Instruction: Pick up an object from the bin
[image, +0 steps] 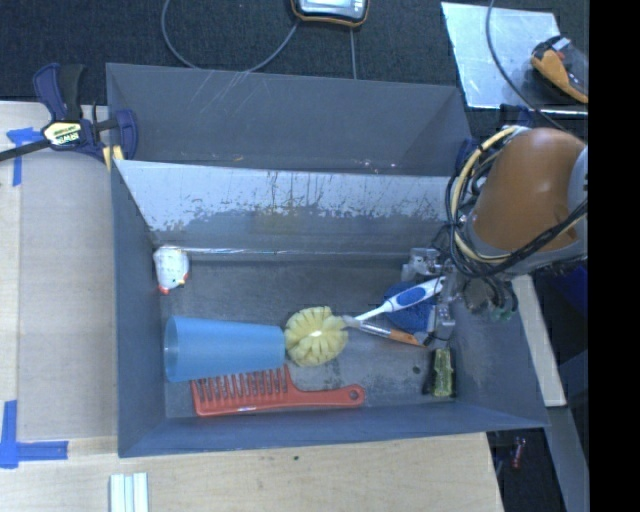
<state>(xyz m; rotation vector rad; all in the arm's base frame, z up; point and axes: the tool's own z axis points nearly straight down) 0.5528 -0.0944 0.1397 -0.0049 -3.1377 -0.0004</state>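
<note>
The grey metal bin (140, 330) holds a smooth blue plastic cup (222, 348) lying on its side, well left of the gripper (440, 312), and a stiff red toothed comb (275, 393) below-left. Nearest is a dish brush (400, 300), which looks light. Its rigid blue-white handle lies at the gripper, its soft yellow bristles leftward. The slim handle seems the best hold. Whether the gripper is open or closed, I cannot tell.
</note>
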